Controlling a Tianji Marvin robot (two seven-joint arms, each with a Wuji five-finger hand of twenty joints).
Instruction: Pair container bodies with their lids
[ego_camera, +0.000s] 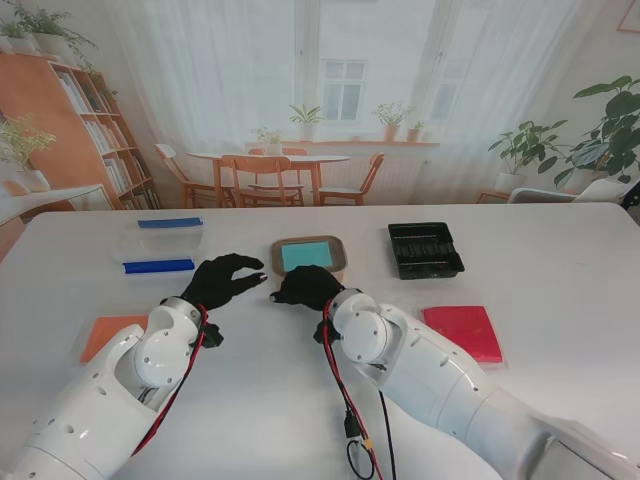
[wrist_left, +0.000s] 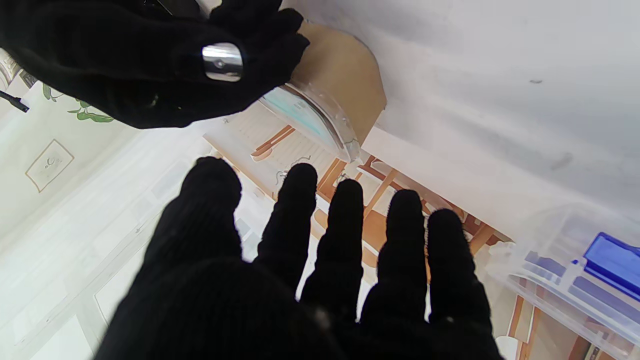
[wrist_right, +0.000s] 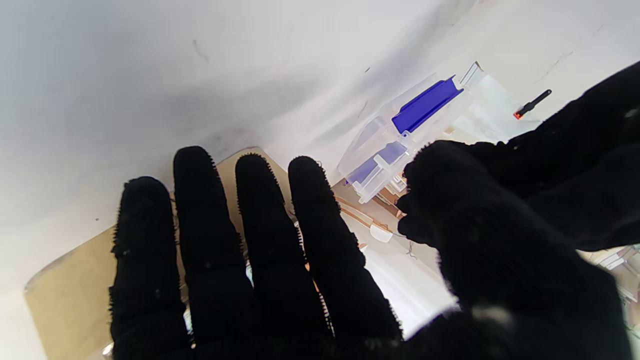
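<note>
A tan container (ego_camera: 309, 255) with a clear lid over a teal inside stands at the table's middle. My right hand (ego_camera: 305, 287) lies at its near edge, fingers straight and spread over the tan wall (wrist_right: 65, 295), holding nothing. My left hand (ego_camera: 225, 280) hovers open just left of it, fingers apart (wrist_left: 310, 260). In the left wrist view the right hand (wrist_left: 150, 65) touches the tan container (wrist_left: 345, 85). A clear box with blue clips (ego_camera: 160, 245) sits at the back left. A black tray (ego_camera: 425, 250), a red lid (ego_camera: 463, 332) and an orange lid (ego_camera: 108, 335) also lie on the table.
The white table (ego_camera: 560, 280) stretches wide to the right. The clear box with blue clips (wrist_right: 400, 130) lies a short way beyond my left hand. Cables (ego_camera: 355, 440) hang from my right arm near the front edge.
</note>
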